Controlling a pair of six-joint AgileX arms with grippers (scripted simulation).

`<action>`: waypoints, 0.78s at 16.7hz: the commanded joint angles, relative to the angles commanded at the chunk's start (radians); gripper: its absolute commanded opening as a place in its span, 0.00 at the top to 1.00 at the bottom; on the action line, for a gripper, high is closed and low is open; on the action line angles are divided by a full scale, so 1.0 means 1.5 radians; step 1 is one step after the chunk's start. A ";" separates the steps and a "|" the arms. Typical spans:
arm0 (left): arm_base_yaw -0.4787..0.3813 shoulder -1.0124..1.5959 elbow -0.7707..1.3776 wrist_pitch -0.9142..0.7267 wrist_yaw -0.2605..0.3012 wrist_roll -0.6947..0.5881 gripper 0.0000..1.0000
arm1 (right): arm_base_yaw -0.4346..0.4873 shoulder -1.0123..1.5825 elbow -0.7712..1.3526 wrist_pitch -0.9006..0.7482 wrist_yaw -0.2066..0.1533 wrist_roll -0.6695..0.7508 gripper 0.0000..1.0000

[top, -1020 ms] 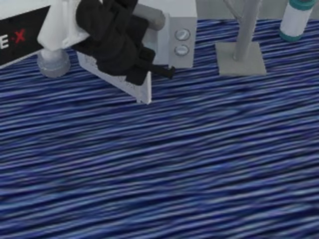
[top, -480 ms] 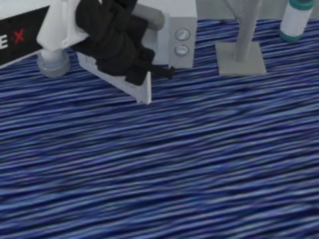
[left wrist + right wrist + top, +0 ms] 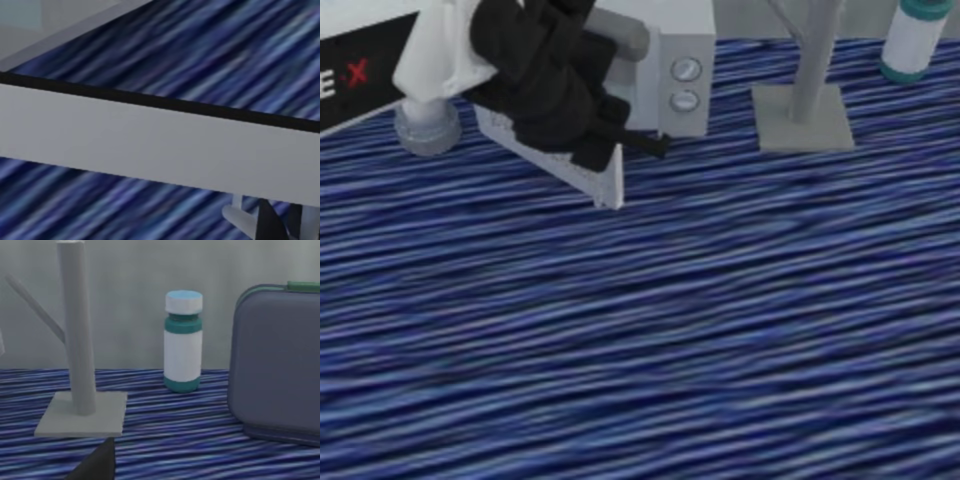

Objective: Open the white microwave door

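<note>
The white microwave (image 3: 692, 30) stands at the table's back left, its two silver knobs (image 3: 686, 84) facing forward. Its door (image 3: 582, 172) hangs swung out at an angle, hinged on the left, with the free edge toward the table's middle. My left gripper (image 3: 645, 143) sits at that free edge, over the door's top. In the left wrist view the door's edge (image 3: 160, 140) crosses as a white band, and the grey handle (image 3: 240, 219) lies right by the dark fingers (image 3: 270, 225), which look shut on it. My right gripper (image 3: 100, 465) is outside the top view and hovers low over the table near the stand.
A grey square-based stand (image 3: 803, 115) rises to the right of the microwave. A white bottle with teal bands (image 3: 915, 40) is at the back right. The right wrist view also shows a grey-blue case (image 3: 277, 365) beside the bottle.
Almost nothing differs. The left arm's black wrist has crept slightly leftward while the door keeps the same angle.
</note>
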 joint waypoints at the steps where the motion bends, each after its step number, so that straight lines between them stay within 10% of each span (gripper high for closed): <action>1: 0.000 0.000 0.000 0.000 0.000 0.000 1.00 | 0.000 0.000 0.000 0.000 0.000 0.000 0.00; 13: 0.029 -0.043 -0.054 0.008 0.052 0.089 1.00 | 0.000 0.000 0.000 0.000 0.000 0.000 0.00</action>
